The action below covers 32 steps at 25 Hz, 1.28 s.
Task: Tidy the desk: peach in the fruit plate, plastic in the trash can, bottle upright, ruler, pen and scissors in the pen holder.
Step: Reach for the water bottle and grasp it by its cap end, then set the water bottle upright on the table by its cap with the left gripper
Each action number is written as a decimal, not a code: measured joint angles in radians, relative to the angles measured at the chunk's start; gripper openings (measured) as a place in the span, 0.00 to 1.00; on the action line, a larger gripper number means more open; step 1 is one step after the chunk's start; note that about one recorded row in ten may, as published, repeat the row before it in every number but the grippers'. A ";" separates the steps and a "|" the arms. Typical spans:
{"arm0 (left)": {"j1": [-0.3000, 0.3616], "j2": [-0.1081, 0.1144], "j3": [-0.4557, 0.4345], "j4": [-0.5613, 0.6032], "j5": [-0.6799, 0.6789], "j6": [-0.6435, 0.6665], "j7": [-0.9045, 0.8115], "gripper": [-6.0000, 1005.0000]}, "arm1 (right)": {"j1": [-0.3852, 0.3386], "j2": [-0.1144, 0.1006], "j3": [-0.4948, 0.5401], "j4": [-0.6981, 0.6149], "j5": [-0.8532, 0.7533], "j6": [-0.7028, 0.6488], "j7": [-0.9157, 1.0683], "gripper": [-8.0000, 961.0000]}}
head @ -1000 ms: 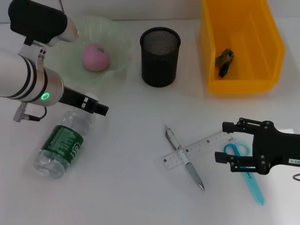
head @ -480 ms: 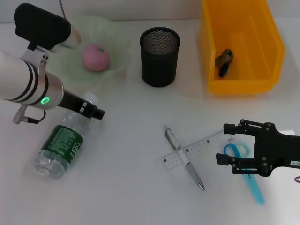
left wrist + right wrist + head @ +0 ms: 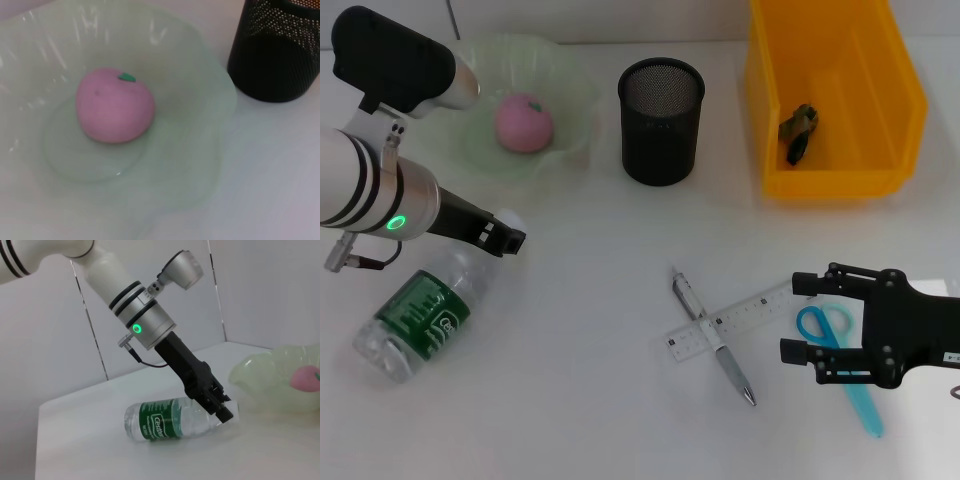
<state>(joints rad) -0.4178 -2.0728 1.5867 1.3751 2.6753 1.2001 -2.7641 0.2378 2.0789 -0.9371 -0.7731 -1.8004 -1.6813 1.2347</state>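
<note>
L gripper (image 3: 508,240) clamps bottle (image 3: 415,312) neck to stand it up; R gripper (image 3: 810,318) open near scissors (image 3: 840,355)

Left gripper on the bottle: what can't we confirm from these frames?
- Grip on the bottle: head view, the left gripper covers the neck and cap; right wrist view, too far off to show whether the fingers are closed.
- Left wrist view: shows only peach, fruit plate and pen holder; no fingers, no bottle.
- Scissors: head view, partly behind the right gripper.
</note>
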 joint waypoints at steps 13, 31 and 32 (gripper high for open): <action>0.141 0.003 -0.038 0.212 -0.143 0.034 0.173 0.45 | 0.009 0.001 0.000 0.000 0.002 -0.004 0.019 0.85; 0.350 0.005 -0.391 -0.073 -1.001 0.039 1.047 0.50 | 0.020 0.001 -0.009 -0.052 -0.002 -0.006 0.073 0.85; 0.350 0.005 -0.391 -0.073 -1.001 0.039 1.047 0.50 | 0.020 0.001 -0.009 -0.052 -0.002 -0.006 0.073 0.85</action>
<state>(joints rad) -0.0675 -2.0678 1.1962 1.3020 1.6739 1.2387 -1.7170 0.2583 2.0795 -0.9465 -0.8253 -1.8024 -1.6878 1.3078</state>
